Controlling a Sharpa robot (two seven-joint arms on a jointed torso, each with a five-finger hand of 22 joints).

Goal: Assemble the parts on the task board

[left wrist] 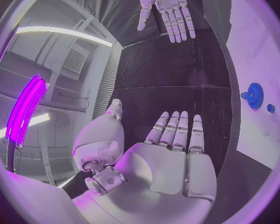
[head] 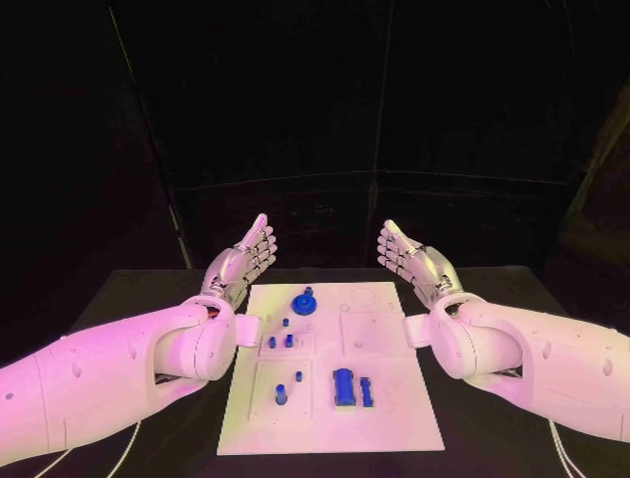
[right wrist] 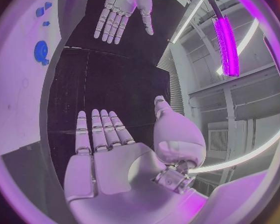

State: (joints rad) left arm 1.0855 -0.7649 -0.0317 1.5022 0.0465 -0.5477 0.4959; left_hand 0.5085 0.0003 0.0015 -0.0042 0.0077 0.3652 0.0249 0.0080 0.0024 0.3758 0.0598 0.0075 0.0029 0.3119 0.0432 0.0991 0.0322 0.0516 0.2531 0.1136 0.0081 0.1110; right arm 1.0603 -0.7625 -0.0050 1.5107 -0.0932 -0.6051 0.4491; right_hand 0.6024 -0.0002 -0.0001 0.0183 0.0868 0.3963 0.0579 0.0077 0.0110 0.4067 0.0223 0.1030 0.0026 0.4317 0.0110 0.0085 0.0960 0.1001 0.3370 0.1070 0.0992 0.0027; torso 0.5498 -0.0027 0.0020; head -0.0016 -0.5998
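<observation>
The white task board (head: pixel 386 423) lies in the middle of the black table. On it sit a blue gear (head: pixel 305 303) near the far end, several small blue pegs (head: pixel 279 341) in the middle, and a larger blue block (head: pixel 343 385) with a peg beside it near the front. My left hand (head: pixel 243 259) is raised flat beside the board's far left corner, fingers straight and holding nothing. My right hand (head: pixel 411 257) mirrors it at the far right corner, also empty. The left wrist view shows my left hand (left wrist: pixel 174 149), the gear (left wrist: pixel 254 94) and my right hand (left wrist: pixel 167 7) opposite.
Bare black table (head: pixel 142 289) lies on both sides of the board and behind it. A dark backdrop closes off the far side. In the right wrist view the board's edge (right wrist: pixel 22 84) carries the blue gear (right wrist: pixel 41 51), and my left hand (right wrist: pixel 121 10) faces the palm.
</observation>
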